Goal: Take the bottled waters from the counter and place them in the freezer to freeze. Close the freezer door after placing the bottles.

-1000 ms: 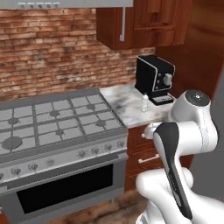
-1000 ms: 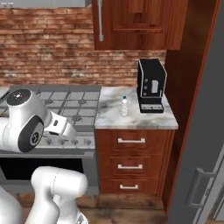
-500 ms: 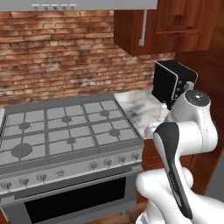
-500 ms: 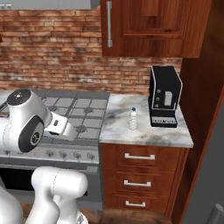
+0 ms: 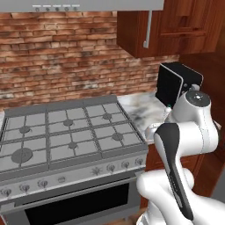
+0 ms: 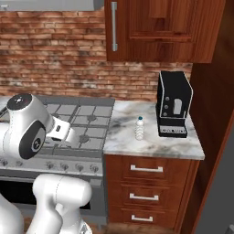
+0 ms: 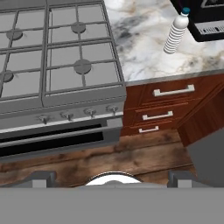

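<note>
One bottled water (image 6: pixel 140 128) stands upright on the marble counter (image 6: pixel 151 141), just left of the black coffee machine. It is white and ribbed with a dark cap, and it also appears at the top right of the hand view (image 7: pixel 176 34). In the left base view only the bottle's top (image 5: pixel 168 108) peeks out beside my arm. My gripper (image 7: pixel 112 178) is open and empty, well above the floor in front of the stove and far from the bottle. A grey strip of the freezer (image 6: pixel 219 187) shows at the right edge; I cannot tell how its door stands.
A grey gas stove (image 6: pixel 87 123) with an oven below sits left of the counter. The coffee machine (image 6: pixel 173 104) stands at the counter's back right under a wooden wall cabinet (image 6: pixel 155 27). Three drawers (image 6: pixel 146 183) with silver handles are under the counter.
The whole picture has shifted as the base drove: stove and counter now look nearer and sit further right, and most of the freezer has left the right view. The gripper stays open.
</note>
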